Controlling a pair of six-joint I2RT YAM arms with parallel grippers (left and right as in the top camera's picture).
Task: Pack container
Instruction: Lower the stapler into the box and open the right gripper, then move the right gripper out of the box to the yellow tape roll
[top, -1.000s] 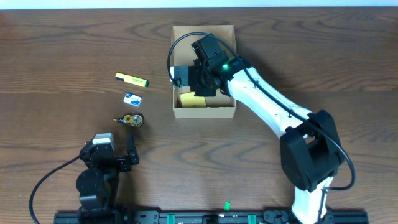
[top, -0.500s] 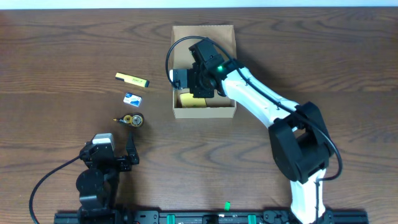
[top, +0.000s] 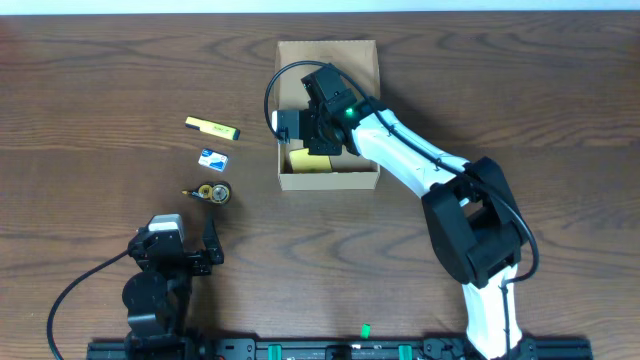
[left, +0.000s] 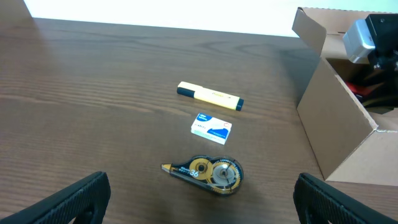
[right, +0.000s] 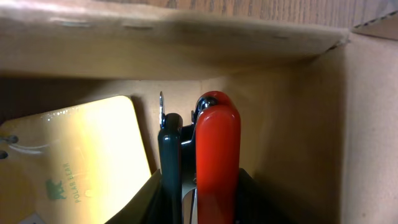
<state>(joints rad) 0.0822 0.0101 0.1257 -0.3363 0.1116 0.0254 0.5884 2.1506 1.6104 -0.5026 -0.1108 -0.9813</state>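
Observation:
The container (top: 330, 182) is an open tan cardboard box at the table's back centre, also seen at the right of the left wrist view (left: 339, 130). My right gripper (top: 303, 128) is lowered inside it, shut on a red and black stapler (right: 217, 149) that stands upright between the jaws (right: 202, 186) close to the box wall (right: 298, 124). A yellow pad (right: 81, 162) lies on the box floor just left of the stapler (top: 312, 160). My left gripper (top: 178, 250) rests near the front left with its jaws wide open and nothing between them (left: 202, 205).
Left of the box lie a yellow highlighter (top: 212, 127) (left: 209, 96), a small white and blue packet (top: 213, 157) (left: 211, 128) and a gold and black correction tape roller (top: 208, 192) (left: 208, 172), the last one nearest my left gripper.
The right arm's elbow has swung left and back while its gripper came down a little way into the box. The left arm has not moved.

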